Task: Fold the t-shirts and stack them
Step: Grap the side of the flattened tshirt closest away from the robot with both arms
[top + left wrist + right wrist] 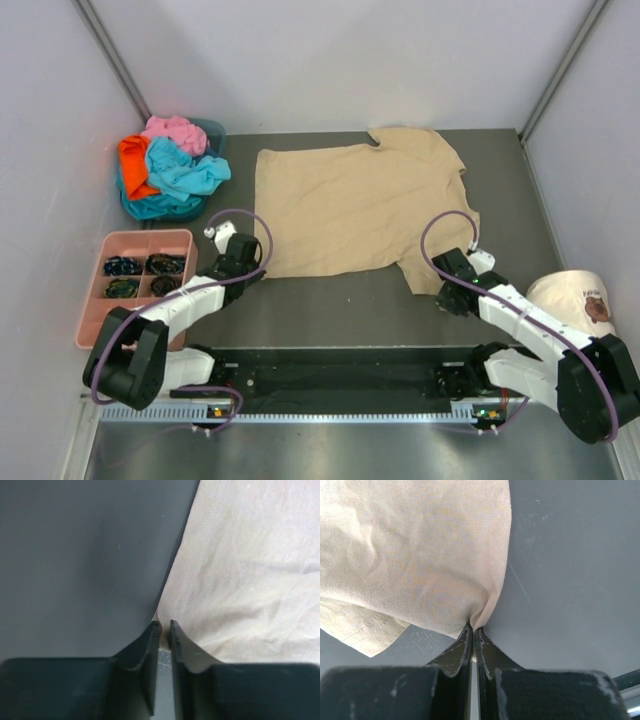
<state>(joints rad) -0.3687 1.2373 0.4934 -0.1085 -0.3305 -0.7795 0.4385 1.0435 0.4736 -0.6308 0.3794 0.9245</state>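
Observation:
A large tan t-shirt [360,205] lies spread flat on the dark table, collar at the right side. My left gripper [262,270] is at its near left corner. In the left wrist view the fingers are drawn close together around the hem corner [162,617] of the tan t-shirt [250,570]. My right gripper [438,292] is at the near right sleeve. In the right wrist view it [472,629] is shut on a pinched fold of the tan t-shirt [420,555]. Turquoise [185,172], orange [135,160] and pink [175,130] t-shirts lie heaped at the far left.
The heap sits in a teal basket [213,130] against the left wall. A pink compartment tray [100,300] holding dark items lies near the left arm. A cream cap [575,295] rests at the right beside the right arm. Walls close in on three sides.

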